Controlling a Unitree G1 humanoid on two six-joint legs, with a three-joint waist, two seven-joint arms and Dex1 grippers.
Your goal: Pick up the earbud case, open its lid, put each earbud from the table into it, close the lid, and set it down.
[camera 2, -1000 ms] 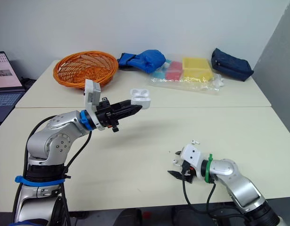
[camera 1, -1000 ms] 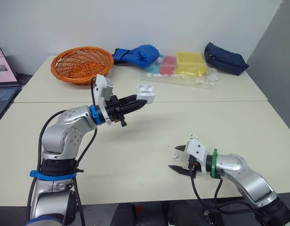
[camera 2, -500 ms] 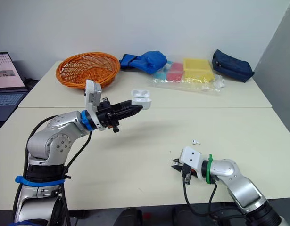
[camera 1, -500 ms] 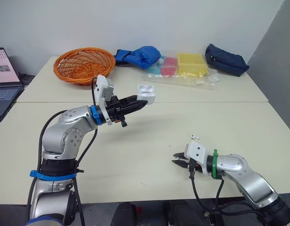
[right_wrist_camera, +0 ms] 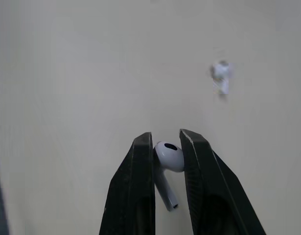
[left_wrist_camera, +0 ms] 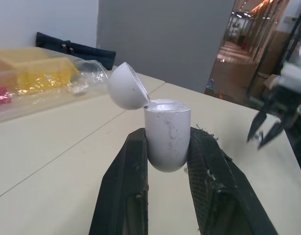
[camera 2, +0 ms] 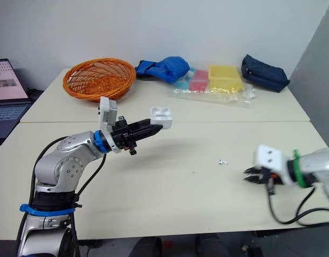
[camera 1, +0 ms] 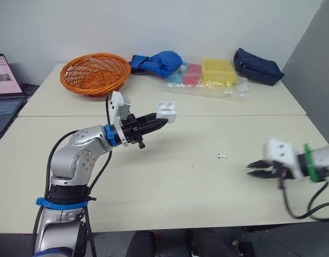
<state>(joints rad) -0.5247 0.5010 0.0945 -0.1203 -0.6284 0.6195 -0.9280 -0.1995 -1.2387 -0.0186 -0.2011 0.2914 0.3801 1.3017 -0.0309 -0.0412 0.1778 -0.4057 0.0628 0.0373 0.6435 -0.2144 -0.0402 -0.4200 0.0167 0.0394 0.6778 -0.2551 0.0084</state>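
Left gripper (camera 1: 157, 120) is clamping the earbud case (left_wrist_camera: 167, 137) by its lower body and holding it up above the table (camera 1: 153, 182). The lid (left_wrist_camera: 125, 89) is hanging open, tilted off to one side. Right gripper (camera 1: 256, 169) is hovering over the table's right side, pinching one white earbud (right_wrist_camera: 168, 157) with the stem showing between the fingers. The other earbud (camera 1: 222, 156) is lying on the table, nearer the right gripper and well apart from the case.
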